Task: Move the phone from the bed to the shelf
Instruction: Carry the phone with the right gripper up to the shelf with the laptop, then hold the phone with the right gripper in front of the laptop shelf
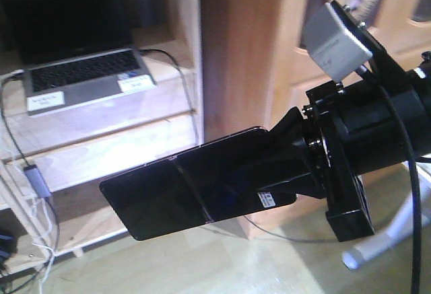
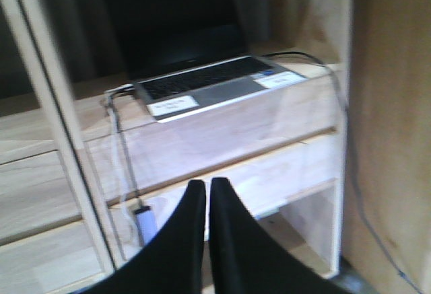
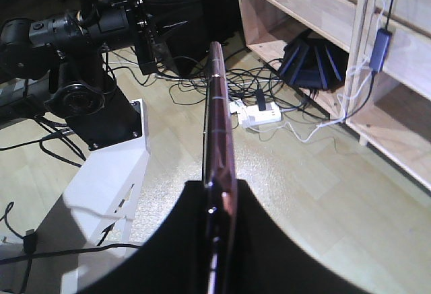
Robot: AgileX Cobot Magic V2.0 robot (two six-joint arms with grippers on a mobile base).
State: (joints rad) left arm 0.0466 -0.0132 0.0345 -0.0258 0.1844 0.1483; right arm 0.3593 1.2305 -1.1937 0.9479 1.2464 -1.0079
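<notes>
The phone [image 1: 141, 203] is off the bed, which is not in view; the right tool [image 3: 219, 196] is clamped on one end of it, edge-on to the right wrist view, with the free end sticking out well past the fingertips. In the front view its long axis runs nearly level and points left, towards the shelf [image 1: 121, 156]; the shelf lies left of and beyond that free end. The left tool [image 2: 207, 193] faces the same shelf with its tips pressed almost together and nothing between them, so the right arm likely does the placing. A laptop [image 1: 81, 79] fills the upper plank; the bare plank below looks roomier. A wooden upright [image 1: 232, 52] stands close behind the phone; swinging left should avoid it.
</notes>
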